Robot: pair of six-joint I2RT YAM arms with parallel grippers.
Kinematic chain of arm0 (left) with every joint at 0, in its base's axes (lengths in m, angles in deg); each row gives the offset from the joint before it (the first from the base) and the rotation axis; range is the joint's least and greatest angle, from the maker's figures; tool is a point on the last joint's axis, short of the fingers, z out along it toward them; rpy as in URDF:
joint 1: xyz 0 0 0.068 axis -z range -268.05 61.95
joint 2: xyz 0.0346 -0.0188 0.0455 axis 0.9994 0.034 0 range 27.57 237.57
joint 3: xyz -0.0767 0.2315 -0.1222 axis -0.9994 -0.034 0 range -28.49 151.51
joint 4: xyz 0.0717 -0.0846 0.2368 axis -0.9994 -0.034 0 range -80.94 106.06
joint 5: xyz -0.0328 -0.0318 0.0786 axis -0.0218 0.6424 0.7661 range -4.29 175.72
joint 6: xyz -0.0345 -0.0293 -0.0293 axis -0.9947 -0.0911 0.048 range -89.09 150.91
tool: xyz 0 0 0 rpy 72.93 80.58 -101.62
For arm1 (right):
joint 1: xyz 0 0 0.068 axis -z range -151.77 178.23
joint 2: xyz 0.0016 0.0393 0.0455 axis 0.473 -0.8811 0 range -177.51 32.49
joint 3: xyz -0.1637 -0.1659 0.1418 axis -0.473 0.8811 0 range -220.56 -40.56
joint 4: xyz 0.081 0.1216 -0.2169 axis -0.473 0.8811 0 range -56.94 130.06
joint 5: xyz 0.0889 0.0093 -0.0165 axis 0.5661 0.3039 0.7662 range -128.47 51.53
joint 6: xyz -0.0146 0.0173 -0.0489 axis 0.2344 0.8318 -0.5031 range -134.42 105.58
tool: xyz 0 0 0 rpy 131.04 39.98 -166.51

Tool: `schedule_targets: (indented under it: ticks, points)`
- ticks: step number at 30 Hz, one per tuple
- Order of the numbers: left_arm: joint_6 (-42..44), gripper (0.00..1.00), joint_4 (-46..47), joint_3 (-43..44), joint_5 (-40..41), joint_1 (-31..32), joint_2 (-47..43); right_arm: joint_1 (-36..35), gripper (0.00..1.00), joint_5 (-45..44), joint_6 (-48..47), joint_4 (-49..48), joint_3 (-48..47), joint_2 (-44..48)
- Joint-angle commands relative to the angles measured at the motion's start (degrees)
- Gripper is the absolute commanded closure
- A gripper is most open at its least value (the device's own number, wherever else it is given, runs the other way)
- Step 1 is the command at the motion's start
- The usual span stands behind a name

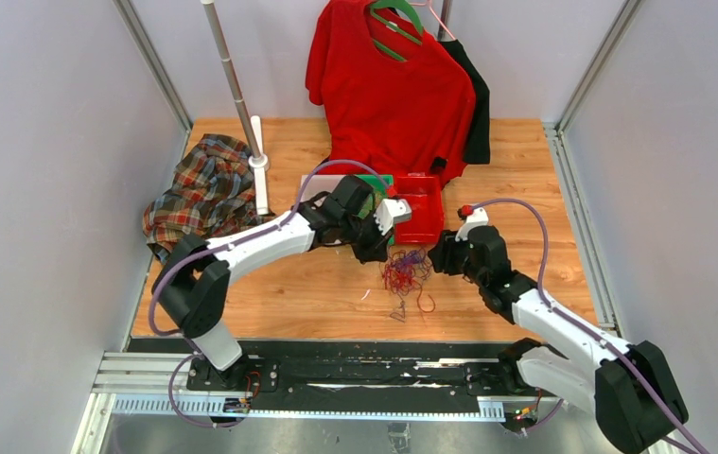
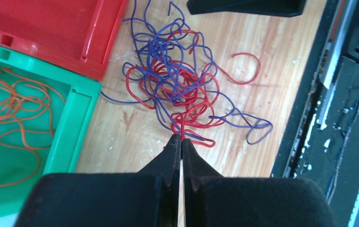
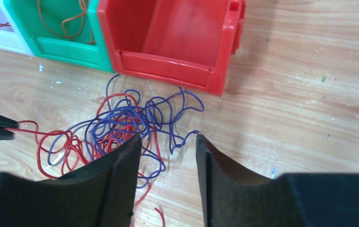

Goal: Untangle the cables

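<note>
Left end effector [image 2: 181, 142] pinched shut on cables [image 2: 177, 90], right end effector [image 3: 168, 138] apart near red bin [image 3: 168, 66] edge.

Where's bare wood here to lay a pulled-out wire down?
Right of the red bin, out to the right edge of the table; and front left, between the left arm and the near edge. Crowded: the cables before the red bin.

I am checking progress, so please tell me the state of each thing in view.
cables, red and purple, tangled on the table
left gripper, shut on one red cable
right gripper, open, close to the cables
red bin, empty
green bin, holds orange cables
red shirt, hanging
plaid shirt, crumpled
</note>
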Motion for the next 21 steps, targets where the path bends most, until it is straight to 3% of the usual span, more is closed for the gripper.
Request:
schedule_targets:
  ticks: [1, 7, 11, 21]
  points:
    - [2.82, 0.99, -7.36, 2.97, -0.62, -0.15, -6.39, -2.33, 0.48, 5.24, -4.28, -3.07, -1.86, 3.16]
    - [6.91, 0.99, -19.47, 7.03, -2.01, -0.63, -12.67, -9.81, 0.29, 10.13, -12.6, -10.23, -1.96, 7.49]
    - [8.93, 0.99, -27.3, 10.8, -2.16, -1.1, -14.99, -13.99, 0.27, 11.69, -13.01, -12.81, -5.04, 5.4]
    - [7.6, 0.99, -31.0, 14.5, -1.57, -1.08, -19.02, -21.05, 0.27, 8.0, -12.1, -20.11, -10.54, -3.3]
